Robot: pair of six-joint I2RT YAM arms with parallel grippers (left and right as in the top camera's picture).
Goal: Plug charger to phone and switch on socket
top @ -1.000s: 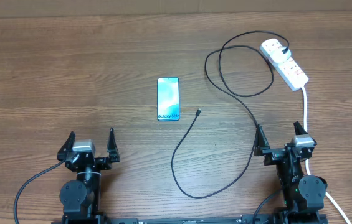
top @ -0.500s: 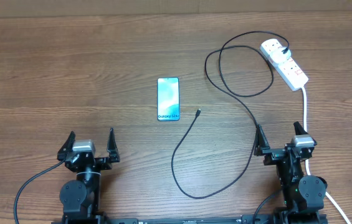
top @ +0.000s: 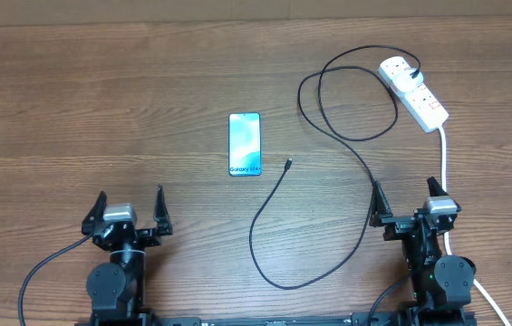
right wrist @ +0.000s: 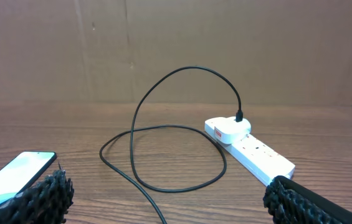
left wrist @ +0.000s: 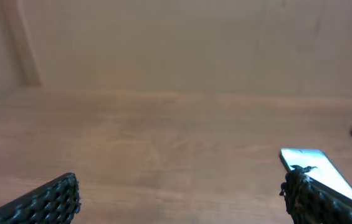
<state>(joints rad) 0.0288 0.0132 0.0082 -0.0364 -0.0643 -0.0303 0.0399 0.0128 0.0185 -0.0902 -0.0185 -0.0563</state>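
The phone (top: 245, 143) lies flat mid-table, its blue-teal screen lit; it also shows in the left wrist view (left wrist: 316, 167) and the right wrist view (right wrist: 14, 172). The black charger cable (top: 357, 154) loops from its plug in the white socket strip (top: 414, 92) down to a tiny connector tip (top: 289, 164) just right of the phone. The cable (right wrist: 163, 134) and socket strip (right wrist: 250, 146) show in the right wrist view. My left gripper (top: 129, 210) is open and empty near the table's front left. My right gripper (top: 404, 201) is open and empty at the front right.
The strip's thick white cord (top: 444, 158) runs down the right side past my right gripper. A brown cardboard wall (right wrist: 176, 43) stands behind the wooden table (top: 101, 109).
My left gripper has shifted very slightly to the left. Nothing else has moved.
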